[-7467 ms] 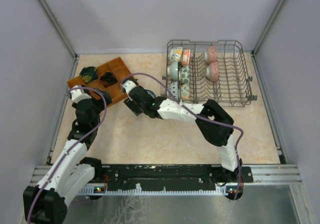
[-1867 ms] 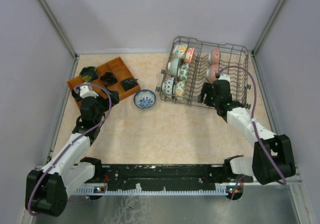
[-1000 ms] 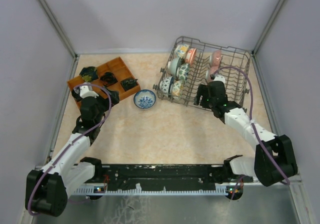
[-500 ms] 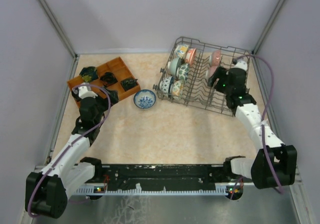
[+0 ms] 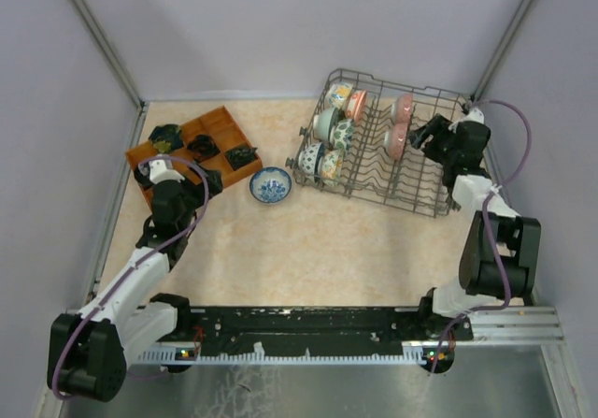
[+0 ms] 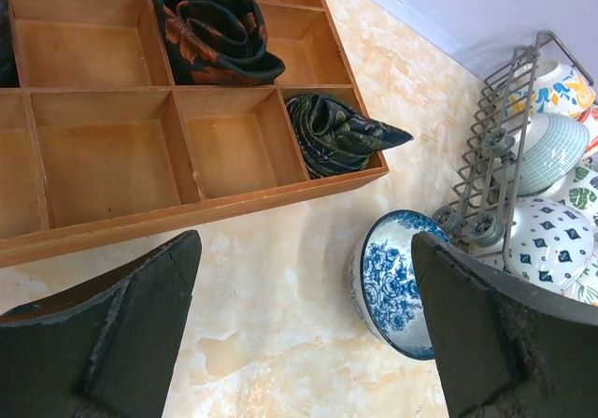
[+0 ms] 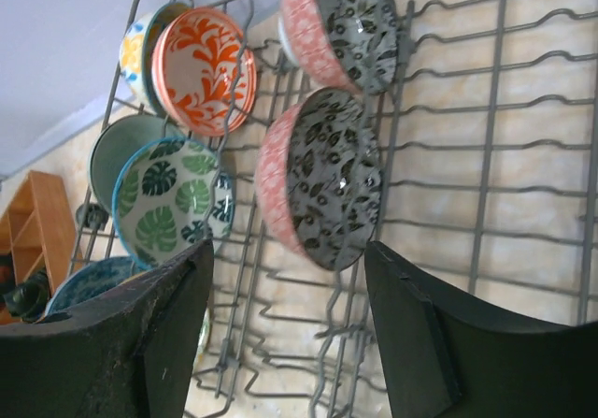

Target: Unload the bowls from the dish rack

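The grey wire dish rack [image 5: 425, 180] sits skewed at the back right. Several bowls stand on edge in it: two pink ones [image 5: 399, 124], an orange swirl one [image 7: 204, 67], a green leaf one [image 7: 173, 198] and a pale teal one [image 7: 112, 147]. My right gripper [image 5: 422, 137] hovers over the rack's right half, open and empty, and its jaws [image 7: 290, 287] face the nearer pink bowl [image 7: 322, 180]. A blue-white floral bowl [image 5: 271, 185] stands on the table. My left gripper [image 5: 210, 182] is open and empty, with that bowl [image 6: 397, 282] just beyond its right finger.
A brown wooden compartment tray [image 5: 222, 123] holding dark folded cloths [image 6: 220, 30] lies at the back left, right by my left gripper. The rack's corner [image 6: 486, 156] is close to the floral bowl. Grey walls enclose the table on three sides.
My right gripper swung from the rack's near side up to its right end, beside the pink bowls, and the rack turned a little. The left arm stayed put.
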Robot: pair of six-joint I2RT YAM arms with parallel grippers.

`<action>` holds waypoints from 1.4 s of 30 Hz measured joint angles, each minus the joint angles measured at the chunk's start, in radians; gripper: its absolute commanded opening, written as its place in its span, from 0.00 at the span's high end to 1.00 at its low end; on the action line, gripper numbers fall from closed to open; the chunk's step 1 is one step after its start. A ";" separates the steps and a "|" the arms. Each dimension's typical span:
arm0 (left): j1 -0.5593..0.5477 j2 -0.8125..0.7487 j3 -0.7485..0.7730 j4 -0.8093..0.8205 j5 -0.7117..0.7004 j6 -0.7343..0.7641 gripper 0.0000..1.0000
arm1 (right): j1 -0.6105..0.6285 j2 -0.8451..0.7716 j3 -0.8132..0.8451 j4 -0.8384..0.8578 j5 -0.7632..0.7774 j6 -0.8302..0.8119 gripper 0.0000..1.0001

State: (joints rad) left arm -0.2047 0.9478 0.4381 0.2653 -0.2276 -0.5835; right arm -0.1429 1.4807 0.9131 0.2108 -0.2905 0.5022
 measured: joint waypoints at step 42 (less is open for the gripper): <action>0.000 0.007 -0.005 0.019 0.000 0.000 0.01 | -0.089 0.560 0.150 0.650 -0.544 0.269 0.80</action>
State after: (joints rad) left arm -0.2047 0.9550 0.4332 0.2844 -0.2272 -0.5835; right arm -0.2321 2.0403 1.0630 0.8608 -0.8349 0.7708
